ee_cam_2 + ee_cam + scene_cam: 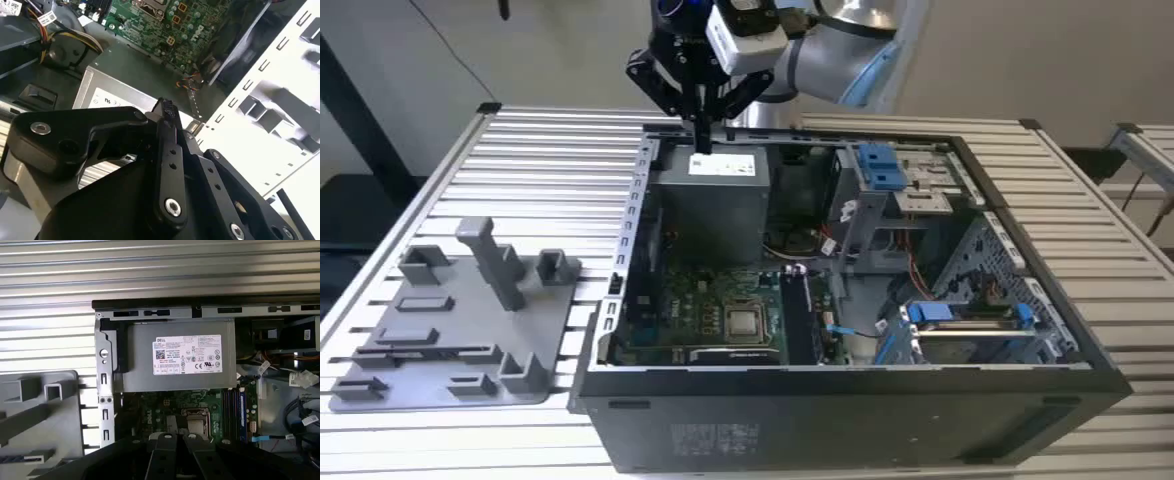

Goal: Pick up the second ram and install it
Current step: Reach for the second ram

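My tool (703, 135) hung over the open case (854, 420). The big grey box (714, 205) sat right under it, in the way. Past the box, the green board (687, 300) lay open from above.

A white label (186, 354) sits on the grey power-supply box (175, 382) in the first wrist view. It carries a logo, lines of fine print and a row of certification marks, all too small to make out. The same label shows on the box's top in the exterior view (726, 163), and a corner of it appears in the second wrist view (112, 98). Beside the box, small white tags (305, 377) hang on the cables, their print illegible. Below the box, the green motherboard (165, 402) bears tiny white markings. Faint print (716, 437) marks the case's dark outer panel.
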`<move>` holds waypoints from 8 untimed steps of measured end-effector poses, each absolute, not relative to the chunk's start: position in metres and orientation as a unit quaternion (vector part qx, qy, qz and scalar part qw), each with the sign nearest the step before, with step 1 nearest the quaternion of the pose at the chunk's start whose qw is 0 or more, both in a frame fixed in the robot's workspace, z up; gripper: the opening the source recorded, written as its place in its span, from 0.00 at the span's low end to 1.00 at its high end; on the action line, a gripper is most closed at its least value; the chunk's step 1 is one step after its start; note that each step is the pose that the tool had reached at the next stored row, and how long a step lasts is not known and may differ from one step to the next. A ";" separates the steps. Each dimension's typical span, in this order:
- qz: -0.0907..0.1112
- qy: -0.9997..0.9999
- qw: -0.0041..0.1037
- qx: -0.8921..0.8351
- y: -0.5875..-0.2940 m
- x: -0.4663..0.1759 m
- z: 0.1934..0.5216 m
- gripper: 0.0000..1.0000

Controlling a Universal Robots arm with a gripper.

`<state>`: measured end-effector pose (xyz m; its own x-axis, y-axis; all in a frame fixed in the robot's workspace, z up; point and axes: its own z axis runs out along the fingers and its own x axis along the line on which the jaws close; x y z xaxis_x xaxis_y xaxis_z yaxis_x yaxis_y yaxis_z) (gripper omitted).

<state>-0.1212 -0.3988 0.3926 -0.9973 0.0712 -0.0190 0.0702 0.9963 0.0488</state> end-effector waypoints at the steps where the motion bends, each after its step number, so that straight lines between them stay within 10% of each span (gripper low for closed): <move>1: 0.024 0.999 0.010 0.035 -0.399 -0.121 0.393 0.11; 8: 0.024 0.999 0.010 0.035 -0.399 -0.121 0.393 0.11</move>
<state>-0.1212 -0.3988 0.3926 -0.9973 0.0712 -0.0190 0.0702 0.9963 0.0488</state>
